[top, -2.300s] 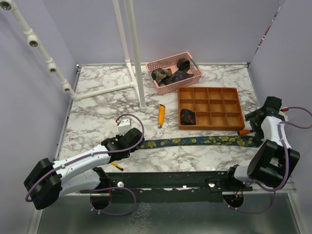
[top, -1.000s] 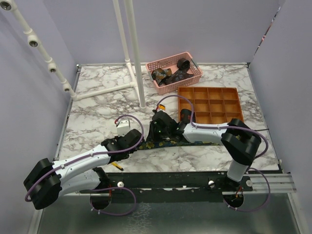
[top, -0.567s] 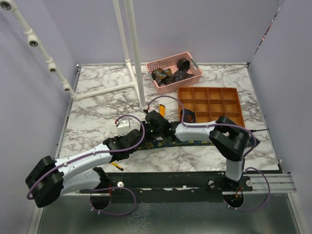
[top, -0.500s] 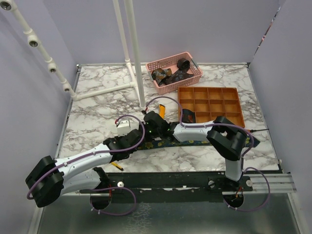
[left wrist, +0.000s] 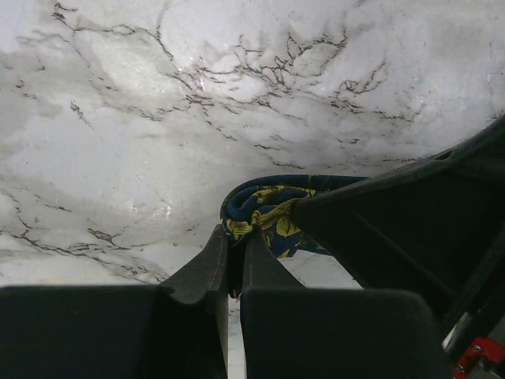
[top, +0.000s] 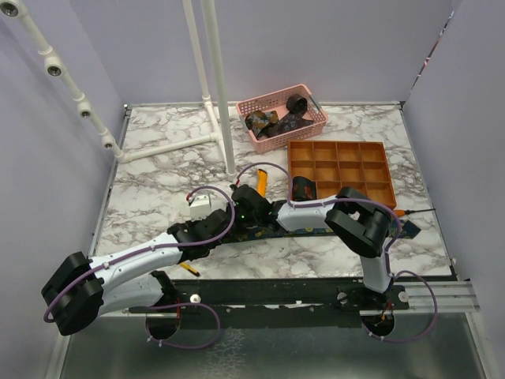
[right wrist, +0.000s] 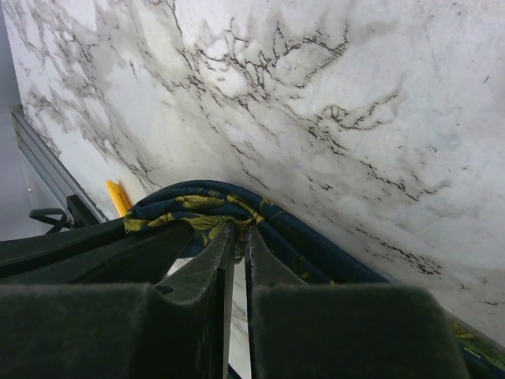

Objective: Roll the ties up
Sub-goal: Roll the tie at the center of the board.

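Observation:
A navy tie (top: 264, 234) with yellow-green flowers lies along the near part of the marble table, mostly hidden under my right forearm. Its left end is bunched into a fold (left wrist: 260, 204). My left gripper (left wrist: 235, 237) is shut on that fold from the near side. My right gripper (right wrist: 237, 230), reaching across from the right, pinches the same fold (right wrist: 193, 207) with its jaws almost touching. In the top view the two grippers (top: 223, 229) (top: 237, 213) meet tip to tip. Another tie, coiled (top: 304, 188), sits in the orange tray (top: 341, 174).
A pink basket (top: 282, 103) with several dark ties stands at the back. White pipe stand (top: 221, 95) rises left of it. The orange-yellow utility knife (top: 260, 177) lies just behind the right wrist. A small yellow object (top: 188, 268) lies by the near edge.
My right arm swung from the tie's right end across to its left end, and its jaws closed on the bunched fold beside the left gripper. The left arm barely moved.

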Robot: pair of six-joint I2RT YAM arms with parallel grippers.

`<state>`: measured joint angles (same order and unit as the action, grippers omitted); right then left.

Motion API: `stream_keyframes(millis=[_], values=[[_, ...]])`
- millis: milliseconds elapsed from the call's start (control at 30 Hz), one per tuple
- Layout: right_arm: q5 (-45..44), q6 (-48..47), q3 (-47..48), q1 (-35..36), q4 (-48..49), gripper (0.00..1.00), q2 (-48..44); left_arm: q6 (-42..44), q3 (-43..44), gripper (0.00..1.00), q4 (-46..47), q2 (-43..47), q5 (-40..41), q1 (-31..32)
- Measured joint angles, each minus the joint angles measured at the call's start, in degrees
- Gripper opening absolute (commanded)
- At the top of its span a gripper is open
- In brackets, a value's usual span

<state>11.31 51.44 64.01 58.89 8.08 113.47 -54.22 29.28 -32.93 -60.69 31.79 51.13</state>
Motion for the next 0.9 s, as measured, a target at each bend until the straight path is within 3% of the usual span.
stream_keyframes(millis=[633, 900], values=[[4.0, 5.6, -1.5, -0.1, 9.8, 0.06, 4.0, 2.2, 2.1, 0.0, -0.6, 1.4, -6.4, 0.2], [6.4, 7.8, -7.0, -0.5, 21.0, 0.07, 4.5, 4.2, 2.3, 0.0, 0.2, 0.2, -7.6, 1.7]])
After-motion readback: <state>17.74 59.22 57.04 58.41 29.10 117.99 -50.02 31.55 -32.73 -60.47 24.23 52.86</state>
